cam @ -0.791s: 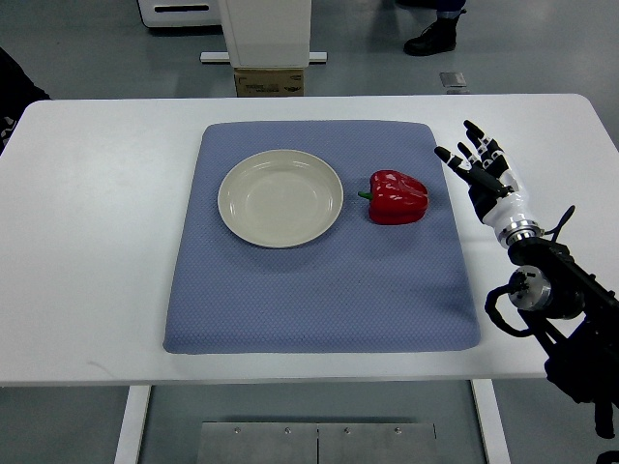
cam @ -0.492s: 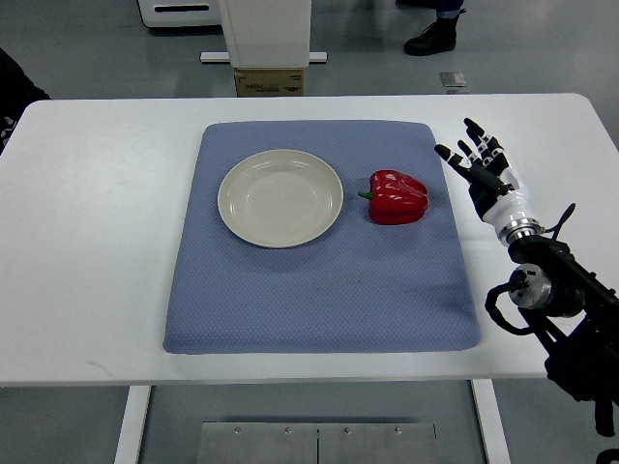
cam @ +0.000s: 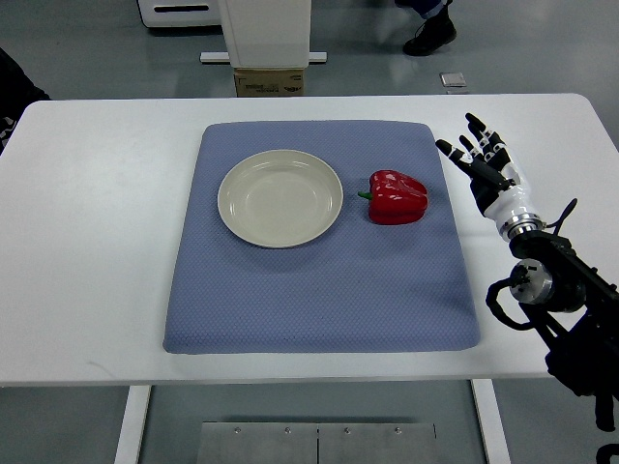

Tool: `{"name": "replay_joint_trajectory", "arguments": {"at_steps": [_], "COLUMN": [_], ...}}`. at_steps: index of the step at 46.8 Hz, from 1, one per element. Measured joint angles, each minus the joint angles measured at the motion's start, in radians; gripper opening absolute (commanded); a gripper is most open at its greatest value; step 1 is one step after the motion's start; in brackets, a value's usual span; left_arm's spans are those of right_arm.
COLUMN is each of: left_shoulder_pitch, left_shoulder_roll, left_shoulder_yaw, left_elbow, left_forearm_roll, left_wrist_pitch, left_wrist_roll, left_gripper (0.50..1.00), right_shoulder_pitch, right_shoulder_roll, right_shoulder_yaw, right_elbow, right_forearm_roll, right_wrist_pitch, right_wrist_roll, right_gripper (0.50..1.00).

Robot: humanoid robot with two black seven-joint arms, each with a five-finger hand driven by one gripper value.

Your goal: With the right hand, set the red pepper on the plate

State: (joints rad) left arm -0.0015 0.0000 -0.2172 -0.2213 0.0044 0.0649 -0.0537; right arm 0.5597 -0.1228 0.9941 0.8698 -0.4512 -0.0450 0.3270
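**Red pepper untouched, right hand barely shifted**

Red pepper (cam: 397, 196) is seen lying on the blue mat (cam: 319, 290), just beside the empty plate (cam: 280, 197) on its right and apart from it. Nearest the camera, the right arm is cut off at the lower right edge. Beyond it, the right hand (cam: 486, 170) is held over the white table (cam: 97, 242), off the mat's right edge, its fingers spread wide and nothing held. Compared with 0.8 s ago, the hand has drifted only slightly rightward; pepper and plate are unmoved. The reach is judged hardly begun. No left arm is shown. At the far edge, 1 shoe of a person (cam: 430, 37) is partly cropped.
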Motion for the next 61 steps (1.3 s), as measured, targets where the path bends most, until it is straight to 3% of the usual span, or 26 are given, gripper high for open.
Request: {"name": "replay_joint_trajectory", "arguments": {"at_steps": [61], "left_shoulder_pitch": [0.000], "left_shoulder_roll": [0.000], "left_shoulder_yaw": [0.000], "left_elbow": [0.000], "left_forearm_roll": [0.000], "left_wrist_pitch": [0.000], "left_wrist_roll": [0.000], "left_gripper": [1.000], "right_shoulder_pitch": [0.005], "right_shoulder_roll": [0.006], "right_shoulder_yaw": [-0.002], "right_elbow": [-0.003], "right_forearm_roll": [0.000], "right_wrist_pitch": [-0.001], "right_wrist_roll": [0.001], "right_gripper": [1.000]}}
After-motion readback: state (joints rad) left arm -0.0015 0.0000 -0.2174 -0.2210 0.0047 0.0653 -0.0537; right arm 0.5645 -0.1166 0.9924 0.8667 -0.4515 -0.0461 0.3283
